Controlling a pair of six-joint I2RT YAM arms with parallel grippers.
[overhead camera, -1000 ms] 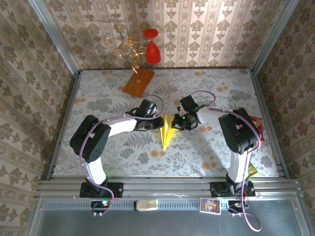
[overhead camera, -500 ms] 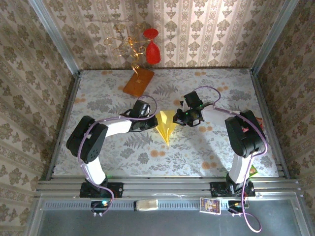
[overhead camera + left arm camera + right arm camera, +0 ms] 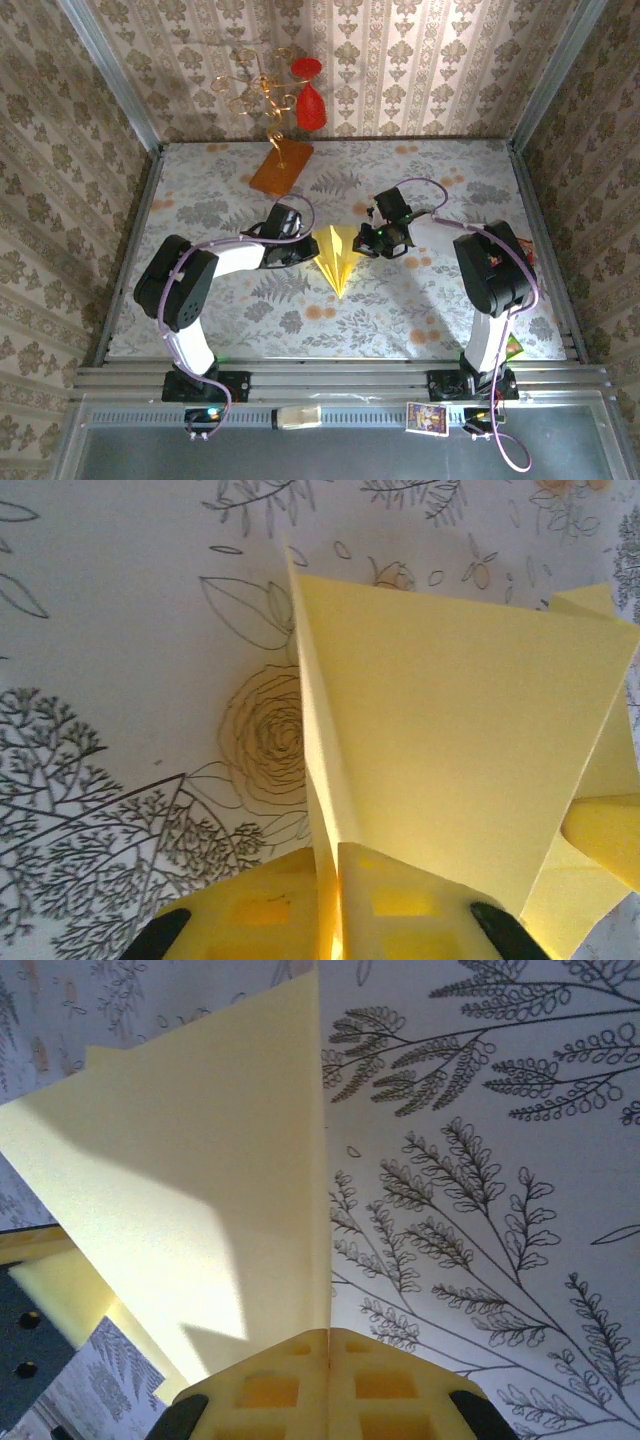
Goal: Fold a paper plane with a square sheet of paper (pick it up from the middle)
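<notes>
- Item: paper plane (image 3: 338, 258), pale-yellow paper already in the form of a narrow dart with a centre crease. The nose points toward the near edge and the wide tail toward the far wall.
- Location: about the middle of the flower-patterned worktop (image 3: 220, 310), between the two grippers. The views do not settle whether its underside rests on the surface or hangs just above it.
- Left gripper (image 3: 335, 885): jaws clenched on the plane's left side. The yellow pads (image 3: 260, 910) meet with a folded edge pinched in the seam, and a wing panel stands out beyond them.
- Right gripper (image 3: 328, 1360): jaws clenched on the right side. The paper runs straight out of the closed seam as a broad, flat wing.
- Progress, as a judgement: the main folds look complete and the dart shape is recognisable. The wings are probably being spread or levelled now.
- Left to do, as a judgement: even out the two wings, lay the plane down, and let go on both sides.
- Nearby: orange-brown slab (image 3: 281, 166) carrying gold wire, toward the far left and well apart from the work.
</notes>
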